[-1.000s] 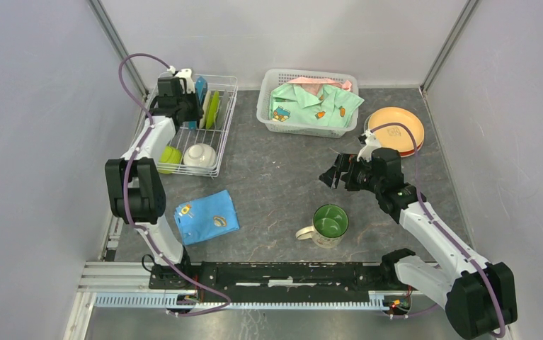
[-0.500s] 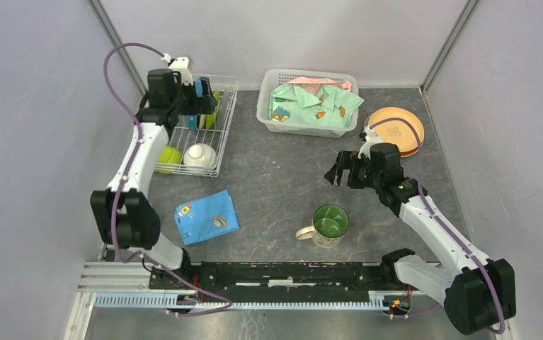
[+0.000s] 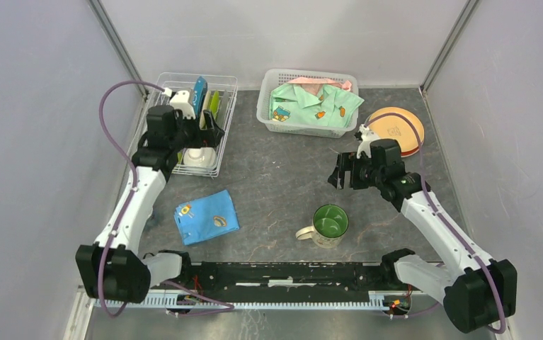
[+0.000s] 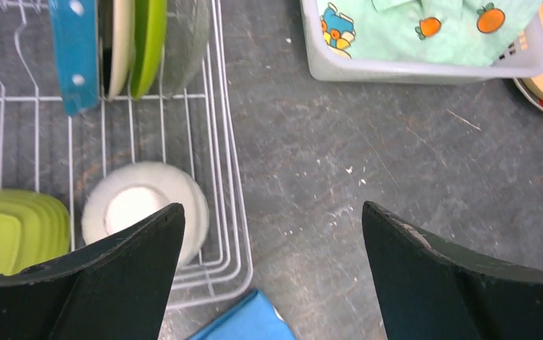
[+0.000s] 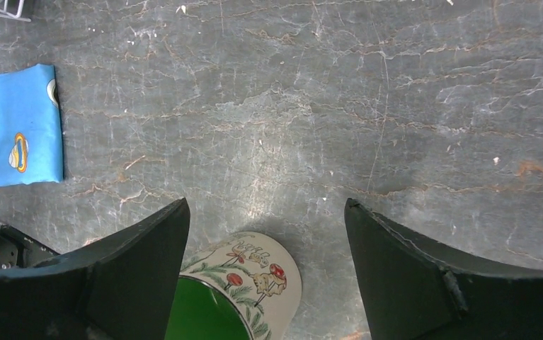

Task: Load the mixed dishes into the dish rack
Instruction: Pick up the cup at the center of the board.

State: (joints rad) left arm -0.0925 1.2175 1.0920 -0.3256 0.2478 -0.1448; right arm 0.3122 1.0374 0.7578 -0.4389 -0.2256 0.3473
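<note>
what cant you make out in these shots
Mug: right wrist view, bottom edge and a finger cut it off; handle unseen.
White bowl: top view, left gripper covers part.
Orange plate stack: top view, count beneath too small to tell.

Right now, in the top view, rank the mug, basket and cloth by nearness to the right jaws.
1. Mug, just on the near side.
2. Basket, at the back, slightly left.
3. Cloth, far to the left.

Robot lab test cell: plain grey partition walls [image 3: 35, 142] with metal corner posts, grey stone-look tabletop [image 3: 275, 177], two arms bolted to aluminium rail [image 3: 254, 297].
</note>
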